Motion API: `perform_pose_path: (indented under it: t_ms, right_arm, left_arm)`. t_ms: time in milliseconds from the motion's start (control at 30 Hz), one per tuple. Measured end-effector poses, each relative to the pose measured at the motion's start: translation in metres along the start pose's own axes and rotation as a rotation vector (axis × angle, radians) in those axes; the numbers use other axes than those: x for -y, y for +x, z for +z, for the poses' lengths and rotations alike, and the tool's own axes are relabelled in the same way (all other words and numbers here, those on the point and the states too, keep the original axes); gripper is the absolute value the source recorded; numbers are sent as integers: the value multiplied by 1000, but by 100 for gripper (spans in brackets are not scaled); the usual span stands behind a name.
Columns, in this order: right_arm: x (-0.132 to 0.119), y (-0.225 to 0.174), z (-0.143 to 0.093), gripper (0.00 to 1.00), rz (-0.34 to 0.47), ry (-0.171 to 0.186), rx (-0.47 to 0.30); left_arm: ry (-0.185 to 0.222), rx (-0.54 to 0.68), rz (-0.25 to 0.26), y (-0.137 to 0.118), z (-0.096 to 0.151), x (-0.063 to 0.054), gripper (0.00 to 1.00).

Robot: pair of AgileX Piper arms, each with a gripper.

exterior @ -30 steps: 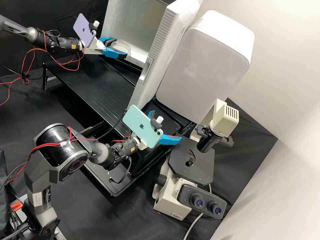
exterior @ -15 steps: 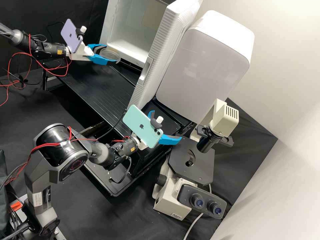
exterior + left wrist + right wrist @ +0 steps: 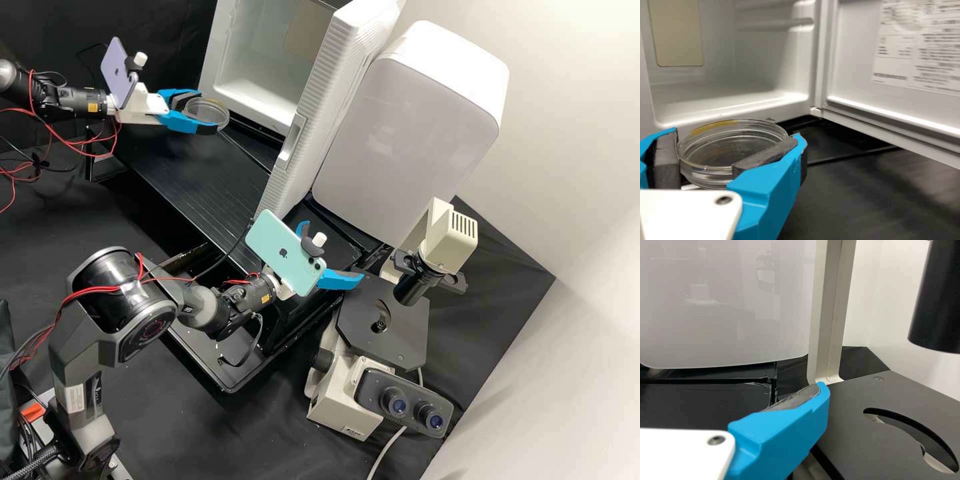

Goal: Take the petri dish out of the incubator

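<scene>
Dish, clamped by the left gripper, has drawn farther out of the incubator, above the bench. Right gripper, grip unclear, sits by the microscope, the open door between the grippers.

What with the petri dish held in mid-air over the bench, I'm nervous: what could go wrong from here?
1. The left gripper pinches the petri dish only by its sides, above the black bench. If the grip slips, the dish could tilt or drop.
2. The incubator has its door open close beside the dish. A sideways swing might clip it.
</scene>
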Motion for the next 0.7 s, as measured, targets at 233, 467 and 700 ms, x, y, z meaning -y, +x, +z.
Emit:
perform_pose_path:
  t_ms: [233, 467, 700]
  right_arm:
    - [0, 0, 0, 100, 0, 0, 0]
    - [0, 0, 0, 100, 0, 0, 0]
    - [0, 0, 0, 100, 0, 0, 0]
  left_arm:
    - [-14, 4, -41, -15, 4, 16, 0]
    - [-24, 38, -97, -21, 15, 34, 0]
    - [-27, 78, -110, -26, 25, 42, 0]
